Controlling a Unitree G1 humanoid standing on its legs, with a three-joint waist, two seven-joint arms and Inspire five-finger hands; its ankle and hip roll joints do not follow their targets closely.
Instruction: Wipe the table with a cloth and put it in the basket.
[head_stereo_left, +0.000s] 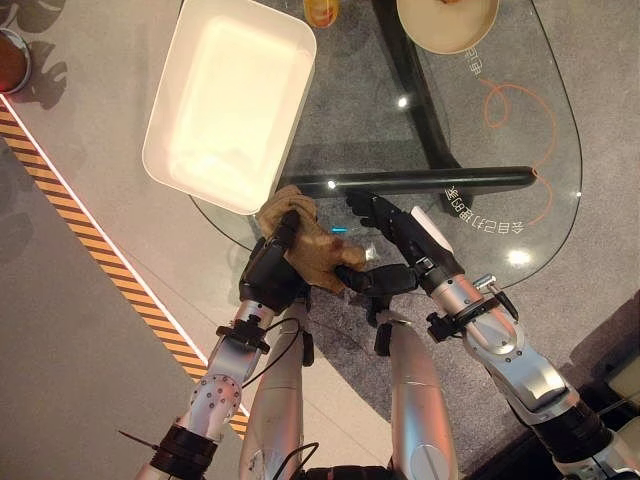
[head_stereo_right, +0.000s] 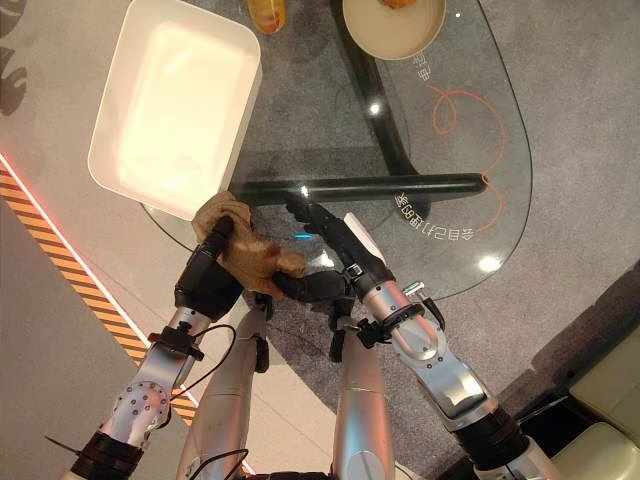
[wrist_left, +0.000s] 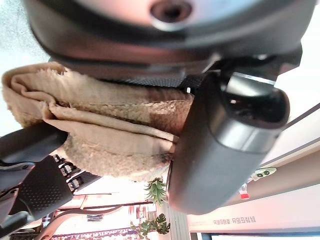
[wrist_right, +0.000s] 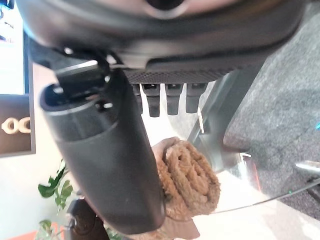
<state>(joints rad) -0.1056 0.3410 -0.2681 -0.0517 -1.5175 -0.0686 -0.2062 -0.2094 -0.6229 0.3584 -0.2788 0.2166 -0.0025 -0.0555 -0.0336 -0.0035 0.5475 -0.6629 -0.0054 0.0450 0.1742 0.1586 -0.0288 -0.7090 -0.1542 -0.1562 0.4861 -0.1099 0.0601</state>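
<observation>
Crumpled tan terry cloth (head_stereo_left: 305, 238) at near edge of clear oval glass table (head_stereo_left: 520, 120), clamped in curled fingers of left hand (head_stereo_left: 272, 275); right hand (head_stereo_left: 405, 240) just beside cloth, fingers straight; white rectangular plastic basket (head_stereo_left: 165, 150) beyond; mirrored lettering on glass illegible.

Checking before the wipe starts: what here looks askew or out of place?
The white basket hangs past the glass table's edge, not fully supported. The brown cloth is bunched in the left hand, not flat. The right hand lies open beside it.
</observation>
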